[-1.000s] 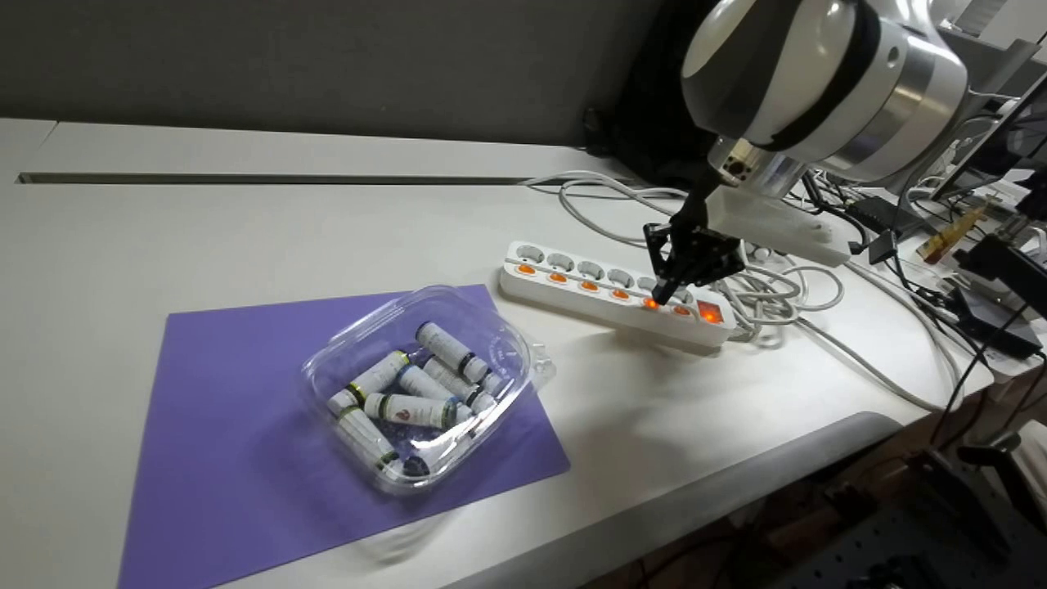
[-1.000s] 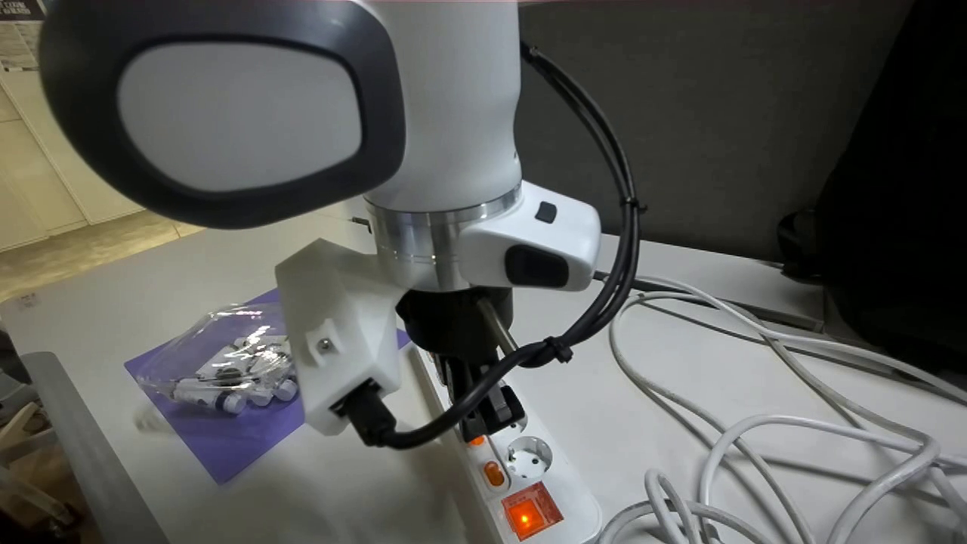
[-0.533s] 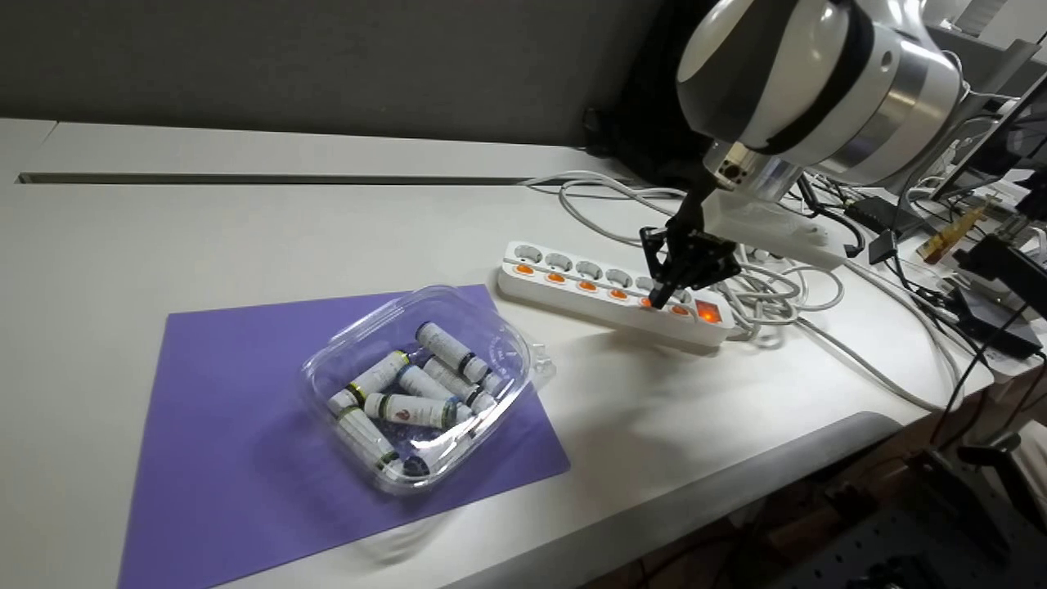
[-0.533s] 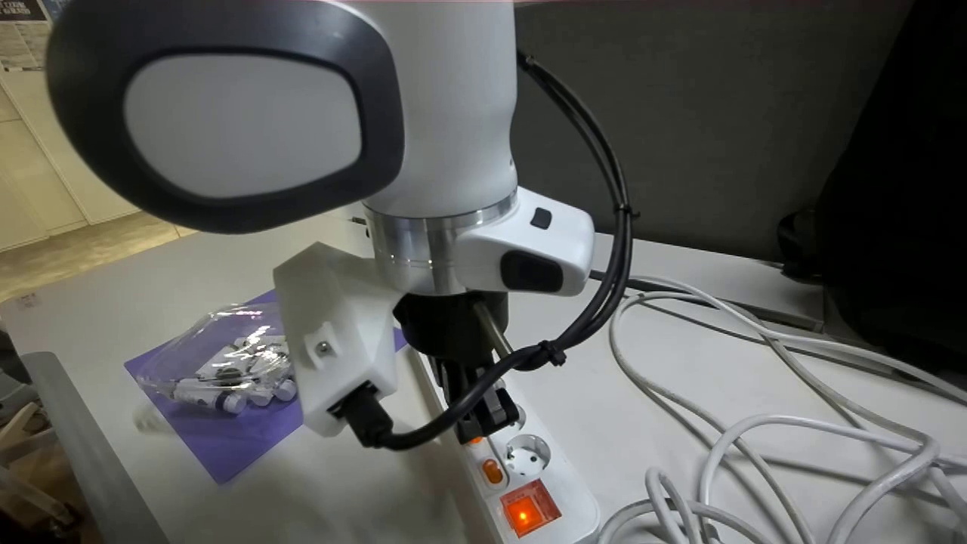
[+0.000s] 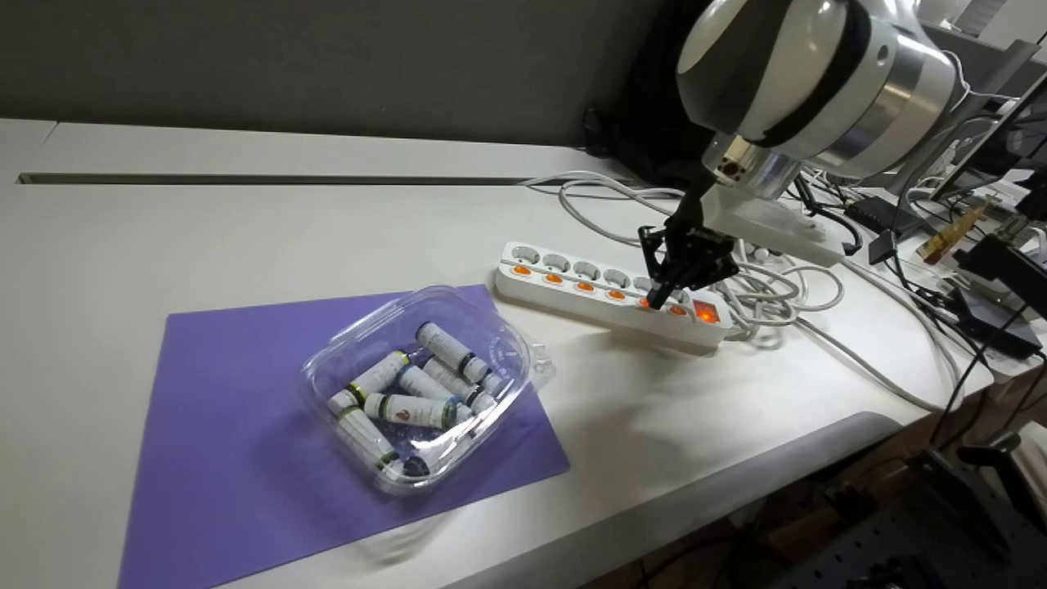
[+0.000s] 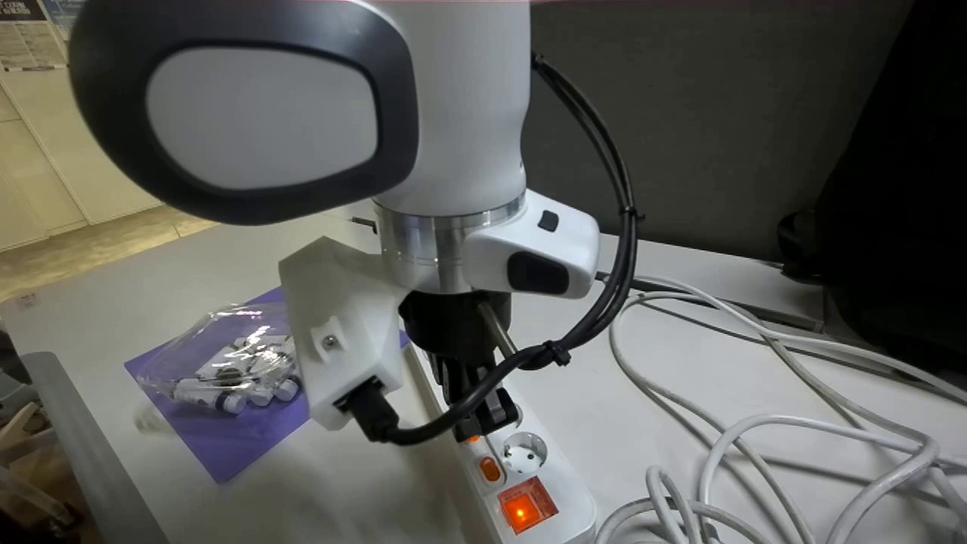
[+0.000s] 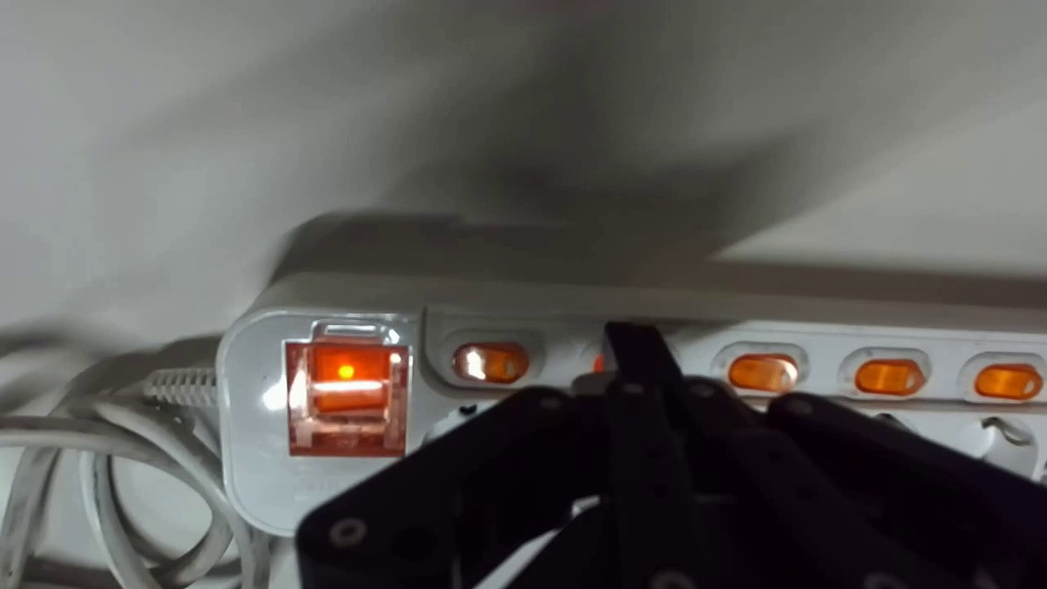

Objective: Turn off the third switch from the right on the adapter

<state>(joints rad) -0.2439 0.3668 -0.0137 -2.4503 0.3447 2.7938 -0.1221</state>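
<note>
Both claw (image 7: pixel 636 342) fingers (image 7: pixel 642 409) together over one orange switch (image 7: pixel 599 362), contact unclear.

Bottles (image 5: pixel 411 411) in the tub (image 5: pixel 368 335), tub on the mat (image 5: pixel 237 425), and there, just off the mat's corner, lay the adapter (image 5: pixel 601 309) on the table (image 5: pixel 286 237), cables (image 7: pixel 192 468) by its far end, gripper (image 5: pixel 657 296) over its switches (image 7: pixel 762 373)!
</note>
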